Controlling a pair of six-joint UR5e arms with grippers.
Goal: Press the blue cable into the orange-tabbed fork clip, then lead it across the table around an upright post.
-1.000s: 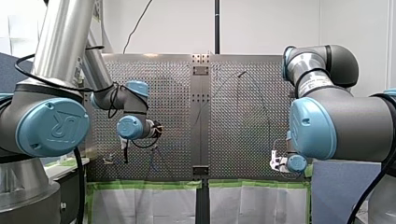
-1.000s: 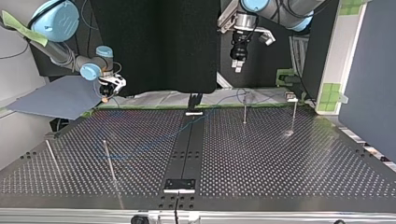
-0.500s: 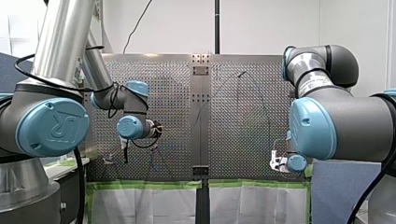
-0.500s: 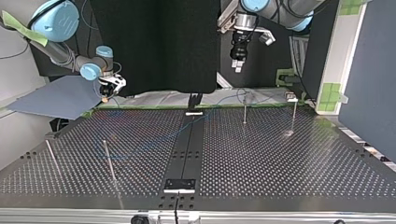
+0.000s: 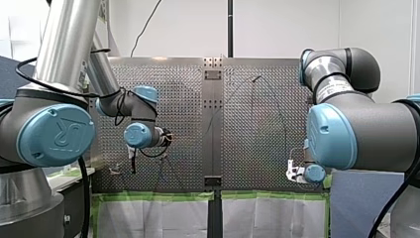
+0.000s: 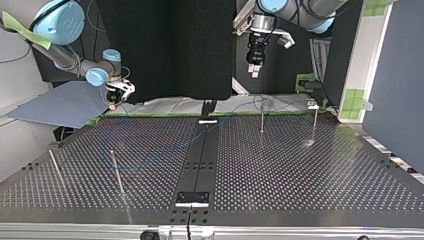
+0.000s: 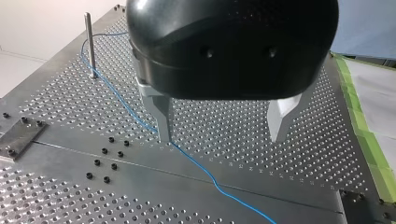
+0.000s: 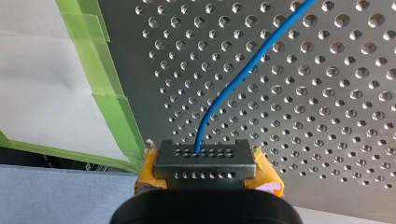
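A white wall (image 5: 282, 29) rises behind the perforated table (image 5: 178, 89)

Around the work area
A dark flat strip (image 6: 199, 160) runs down the middle of the perforated silver metal tabletop (image 6: 300, 170). Bright green tape (image 8: 114, 105) edges the tabletop, and a blue-grey flat sheet (image 6: 60, 105) lies past its far corner.

Right gripper (image 8: 205, 164): yellow pads (image 8: 147, 171) sit either side of a grey block (image 8: 225, 161) with small holes, closed in tight against it. The blue cable (image 8: 233, 86) is clamped at the block's front edge. From the gripper it runs ahead in a shallow curve over the perforated table (image 8: 327, 116). Green tape (image 8: 108, 93) lines the table edge beside the gripper.
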